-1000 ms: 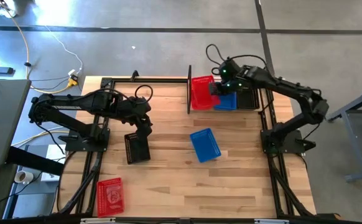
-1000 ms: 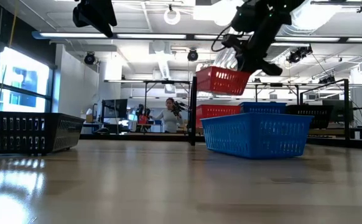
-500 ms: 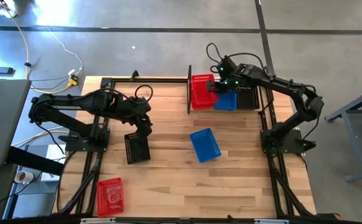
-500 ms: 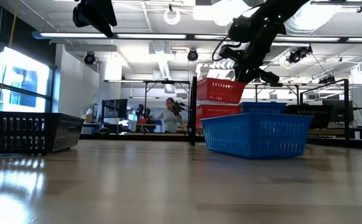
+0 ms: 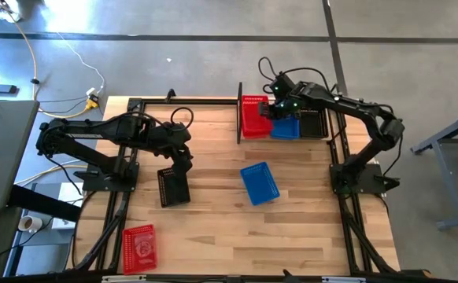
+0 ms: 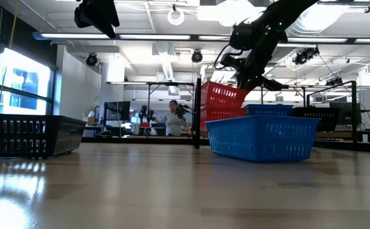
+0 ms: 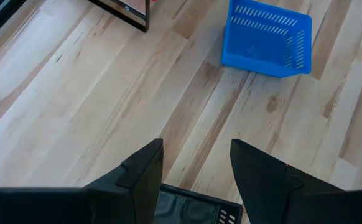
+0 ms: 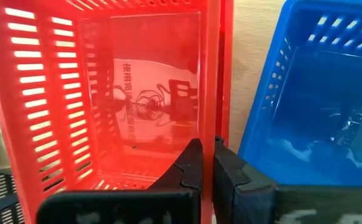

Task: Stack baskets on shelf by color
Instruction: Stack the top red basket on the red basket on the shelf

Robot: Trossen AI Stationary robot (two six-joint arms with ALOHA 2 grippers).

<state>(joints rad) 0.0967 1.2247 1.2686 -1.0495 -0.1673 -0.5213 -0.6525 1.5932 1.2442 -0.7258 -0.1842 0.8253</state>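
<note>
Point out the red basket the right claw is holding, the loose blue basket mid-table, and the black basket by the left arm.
Red basket (image 5: 253, 116), high view, its floor.
Blue basket (image 5: 260, 182), high view, its floor.
Black basket (image 5: 174, 187), high view, its middle.

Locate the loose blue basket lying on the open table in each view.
High view: blue basket mid-table, right of centre.
Low view: large in the foreground, right of centre.
Left wrist view: near the top edge.
Right wrist view: not in it.
Shared landmark: the black basket under the left gripper.
</note>
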